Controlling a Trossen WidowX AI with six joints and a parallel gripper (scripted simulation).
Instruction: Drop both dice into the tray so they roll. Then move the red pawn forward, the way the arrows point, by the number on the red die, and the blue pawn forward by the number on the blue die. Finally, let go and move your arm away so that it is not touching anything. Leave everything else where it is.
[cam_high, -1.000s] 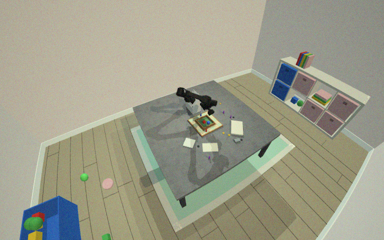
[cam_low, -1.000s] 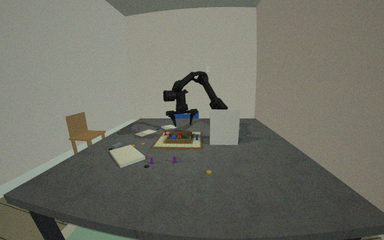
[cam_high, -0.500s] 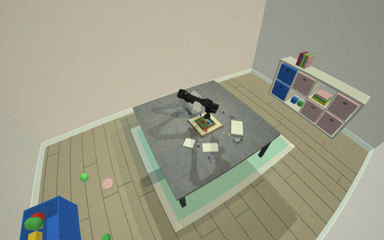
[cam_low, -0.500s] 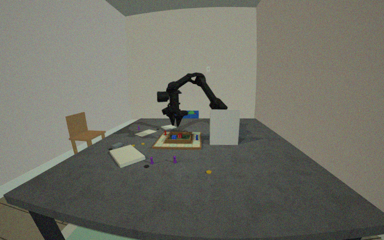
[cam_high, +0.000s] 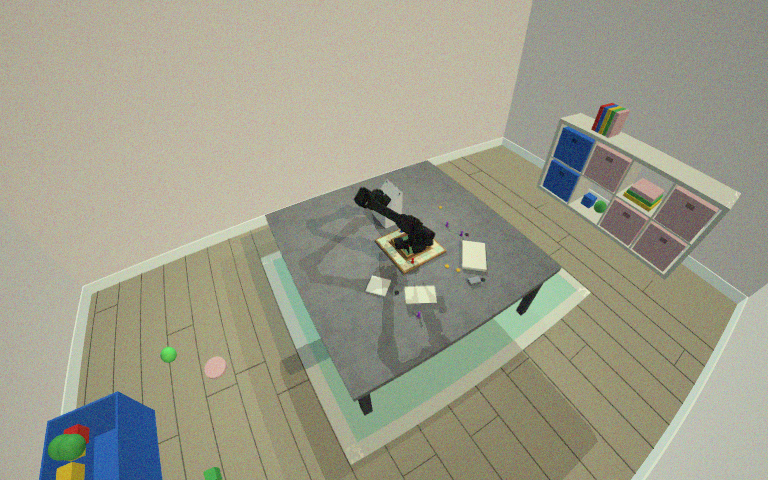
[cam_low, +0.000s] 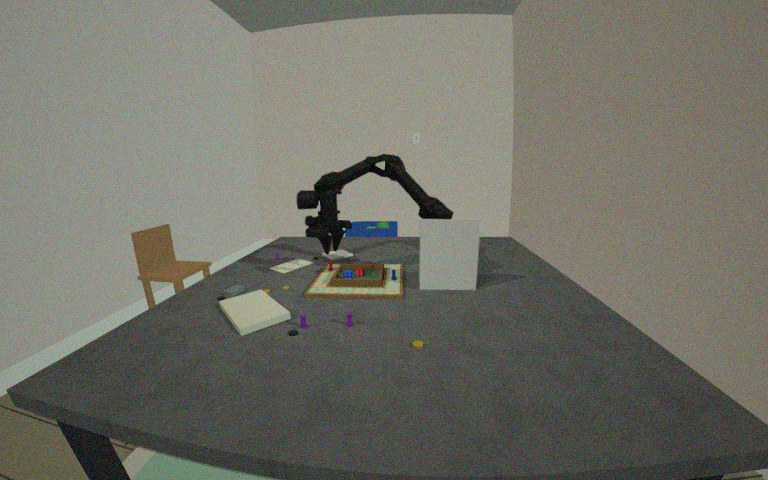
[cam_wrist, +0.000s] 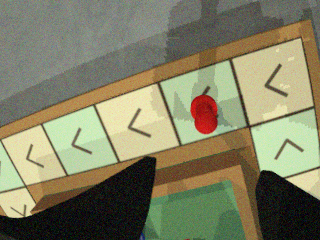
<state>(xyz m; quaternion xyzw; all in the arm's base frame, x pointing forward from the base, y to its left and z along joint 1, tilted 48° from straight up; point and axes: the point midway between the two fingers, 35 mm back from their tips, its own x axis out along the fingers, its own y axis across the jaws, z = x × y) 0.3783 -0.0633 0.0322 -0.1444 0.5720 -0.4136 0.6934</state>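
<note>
My gripper (cam_low: 331, 251) (cam_wrist: 207, 175) is open and empty, pointing down above the board (cam_high: 390, 253) (cam_low: 351, 292). The red pawn (cam_high: 412, 260) (cam_low: 330, 265) (cam_wrist: 205, 114) stands upright on a green square beside a corner square, beyond my fingertips in the wrist view. The blue pawn (cam_low: 393, 275) stands on the board's right side in the exterior view. The blue die (cam_low: 348, 274) and red die (cam_low: 359, 271) lie in the tray (cam_low: 356, 282) (cam_wrist: 200, 169). In the wrist view the dice are nearly all cut off, and their top numbers cannot be read.
A white upright box (cam_low: 449, 254) stands near the arm base. A thick cream book (cam_high: 474, 255) (cam_low: 254, 311), flat pale cards (cam_high: 378, 285) (cam_high: 420, 294), purple pawns (cam_low: 303, 321) (cam_low: 349, 319) (cam_high: 419, 314), a grey object (cam_high: 474, 280) and a yellow disc (cam_low: 417, 344) lie or stand around the board.
</note>
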